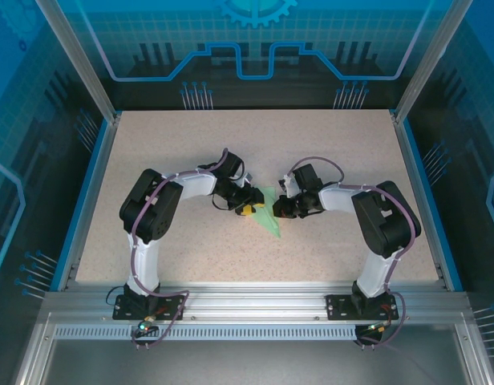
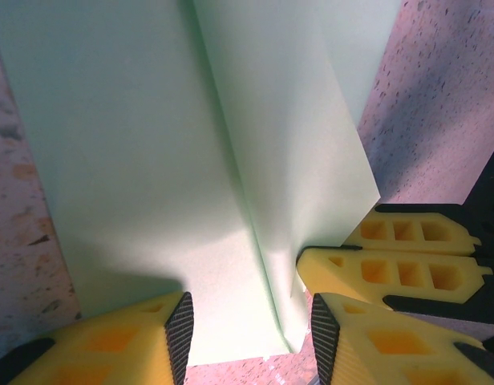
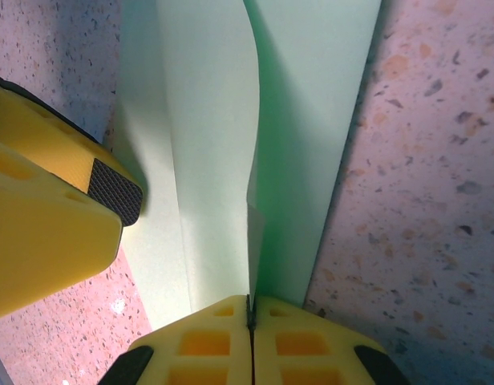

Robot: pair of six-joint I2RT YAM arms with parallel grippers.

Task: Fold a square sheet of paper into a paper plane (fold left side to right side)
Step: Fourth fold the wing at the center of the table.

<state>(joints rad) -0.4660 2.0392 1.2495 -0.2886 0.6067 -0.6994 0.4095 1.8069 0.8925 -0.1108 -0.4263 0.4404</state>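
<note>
I see smooth matt paper (image 2: 135,160), a grainy speckled desk (image 2: 447,88), and a yellow plastic left pincer (image 2: 249,321) with ribbed black pads (image 2: 180,329).

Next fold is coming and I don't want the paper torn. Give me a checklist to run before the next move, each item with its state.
1. Right pincer shut on a raised flap of the paper: ok.
2. Left pincer open, fingers astride the paper: ok.
3. Left pincer pressing the paper down: cannot tell.
4. Paper lying on the table, between both arms: ok.
5. Gap between the two pincers: cannot tell; they look very close in the left wrist view.
</note>
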